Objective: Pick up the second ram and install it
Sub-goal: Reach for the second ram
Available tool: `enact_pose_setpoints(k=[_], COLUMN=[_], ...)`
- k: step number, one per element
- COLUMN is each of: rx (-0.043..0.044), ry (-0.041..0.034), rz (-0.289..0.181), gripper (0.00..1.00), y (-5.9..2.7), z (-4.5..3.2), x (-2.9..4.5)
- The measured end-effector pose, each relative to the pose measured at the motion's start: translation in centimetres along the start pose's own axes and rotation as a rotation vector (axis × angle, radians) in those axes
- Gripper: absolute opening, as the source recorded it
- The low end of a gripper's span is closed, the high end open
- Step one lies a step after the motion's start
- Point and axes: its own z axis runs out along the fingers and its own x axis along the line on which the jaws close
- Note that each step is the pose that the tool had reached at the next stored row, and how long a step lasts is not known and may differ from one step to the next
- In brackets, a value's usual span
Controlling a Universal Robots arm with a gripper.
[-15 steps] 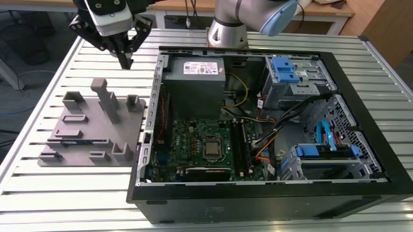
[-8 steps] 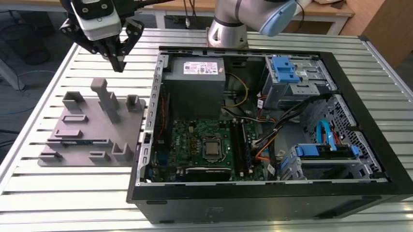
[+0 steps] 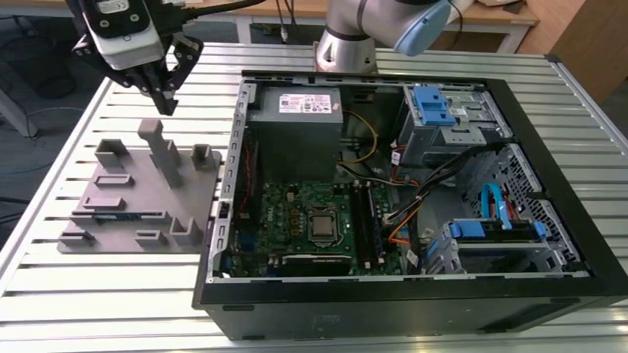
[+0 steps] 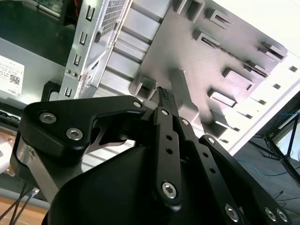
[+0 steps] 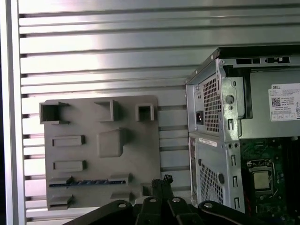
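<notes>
1. On the exterior view's left, the second ram (image 3: 126, 216) lies on edge in a slot of the grey fixture plate (image 3: 147, 197), low on the plate and well away from the claw. Nothing is touching it.
2. In the first wrist view the second ram (image 5: 84, 183) shows as a thin blue strip between two small blocks of the fixture plate (image 5: 136, 154), a little to one side of the claw's tips.
3. The fixture plate lies flat on the slatted metal bench (image 3: 98, 294), under the claw and beside the computer case.
4. The claw (image 3: 169, 109) hangs above the far end of the fixture plate, near its tall post (image 3: 165, 158), pointing down and clear of both.
5. Its fingers are pressed together, with nothing between them. We see the same in both wrist views, where the tips (image 4: 164, 93) (image 5: 164, 179) meet in a point over the grey plate.
6. To the exterior view's right of the claw, the open computer case (image 3: 393, 294) lies on its side on the bench.
7. Inside the case, we see the grey power supply (image 3: 294, 129) at the far end and the green motherboard (image 3: 284, 206) with its processor (image 3: 322, 226) nearer the camera.
8. Farther right of the claw, at the case's far corner, sits a blue drive latch (image 3: 432, 103).
</notes>
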Motion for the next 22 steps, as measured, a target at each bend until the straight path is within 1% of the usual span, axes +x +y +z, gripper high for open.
enact_pose_setpoints(k=[10,19,22], rx=[0.0000,0.0000,0.0000], ry=[0.0000,0.0001,0.0000], rz=[0.000,0.000,0.000], gripper=[0.11,0.11,0.11], y=[-1.10,-2.06,-2.32], z=[0.35,0.66,0.78], x=[2.10,3.83,4.28])
